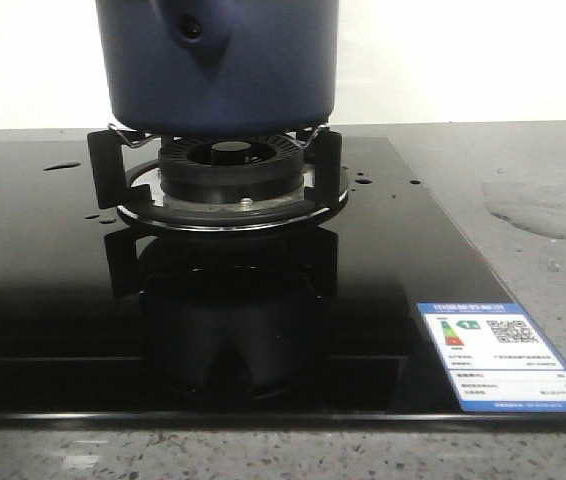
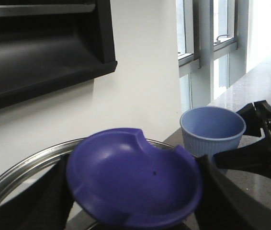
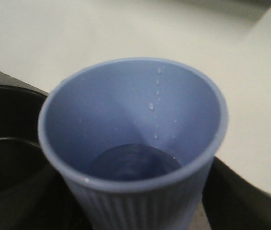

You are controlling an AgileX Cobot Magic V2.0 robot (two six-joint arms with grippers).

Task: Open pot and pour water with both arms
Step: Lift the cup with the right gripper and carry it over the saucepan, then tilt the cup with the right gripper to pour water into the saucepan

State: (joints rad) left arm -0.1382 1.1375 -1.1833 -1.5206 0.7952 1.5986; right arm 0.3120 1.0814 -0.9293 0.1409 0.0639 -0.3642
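While the pot [image 1: 218, 65] sits on the burner [image 1: 231, 170] at top center, its lid [image 2: 133, 177] is off, clamped in the left claw. Right claw's clamped on the cup [image 3: 135, 143], little water left, so pouring looks mostly done.

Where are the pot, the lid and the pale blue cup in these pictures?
pot [image 1: 218, 75]: front view, on its dark blue side wall.
lid [image 2: 134, 178]: left wrist view, on its hollow underside.
pale blue cup [image 3: 126, 115]: right wrist view, on its inner wall.
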